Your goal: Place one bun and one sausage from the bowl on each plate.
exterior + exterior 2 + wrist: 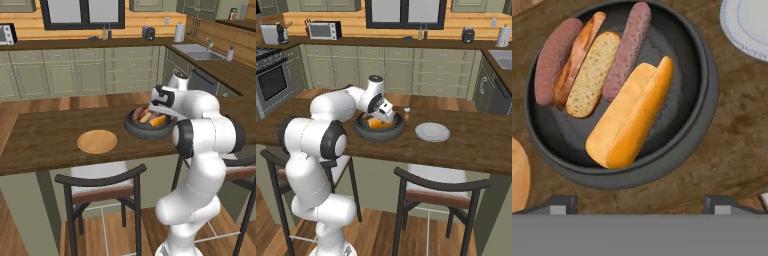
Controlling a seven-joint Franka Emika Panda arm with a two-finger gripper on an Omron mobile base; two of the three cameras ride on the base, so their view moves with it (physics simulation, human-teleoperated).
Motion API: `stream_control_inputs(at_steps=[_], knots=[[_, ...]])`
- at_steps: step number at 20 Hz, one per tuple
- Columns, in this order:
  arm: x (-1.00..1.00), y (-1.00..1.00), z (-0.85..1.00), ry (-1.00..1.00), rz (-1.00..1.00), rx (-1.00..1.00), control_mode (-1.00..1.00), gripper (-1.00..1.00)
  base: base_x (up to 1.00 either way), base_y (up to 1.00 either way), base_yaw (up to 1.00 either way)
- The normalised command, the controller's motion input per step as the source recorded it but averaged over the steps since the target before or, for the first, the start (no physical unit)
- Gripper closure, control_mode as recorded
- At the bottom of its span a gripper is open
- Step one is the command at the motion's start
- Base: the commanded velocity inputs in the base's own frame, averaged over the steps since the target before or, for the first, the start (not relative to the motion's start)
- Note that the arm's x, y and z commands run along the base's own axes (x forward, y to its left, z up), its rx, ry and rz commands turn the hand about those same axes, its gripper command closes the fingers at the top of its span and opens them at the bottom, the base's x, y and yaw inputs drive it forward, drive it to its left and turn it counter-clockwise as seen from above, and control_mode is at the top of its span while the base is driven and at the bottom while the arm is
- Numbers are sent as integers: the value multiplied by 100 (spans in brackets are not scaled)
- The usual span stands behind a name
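over the wide dark grey bowl (pixel 709 90), the two-finger gripper (pixel 639 204) is hanging wide open, lining up on the orange-brown bun (pixel 632 116) at six o'clock.

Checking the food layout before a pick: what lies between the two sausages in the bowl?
In the hand view, an opened bun lies between the two sausages in the bowl.

my arm (pixel 205 135) is folded forward at the elbow, wrist bent down, hand pointing nearly straight down. the gripper (pixel 640 202) hangs with its jaws spread wide, both dark fingertips (pixel 559 204) bare, nothing between them.
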Motion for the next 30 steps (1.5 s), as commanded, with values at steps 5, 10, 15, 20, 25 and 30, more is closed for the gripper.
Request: stream_control_inputs(at_steps=[5, 10, 15, 20, 25, 30], knots=[[53, 0, -40, 0, 0, 0, -100, -100, 0, 0, 0], [39, 0, -35, 0, 0, 0, -100, -100, 0, 0, 0], [2, 0, -19, 0, 0, 0, -100, -100, 0, 0, 0], [0, 0, -2, 0, 0, 0, -100, -100, 0, 0, 0], [0, 0, 0, 0, 0, 0, -100, -100, 0, 0, 0], [0, 0, -12, 0, 0, 0, -100, -100, 0, 0, 0]])
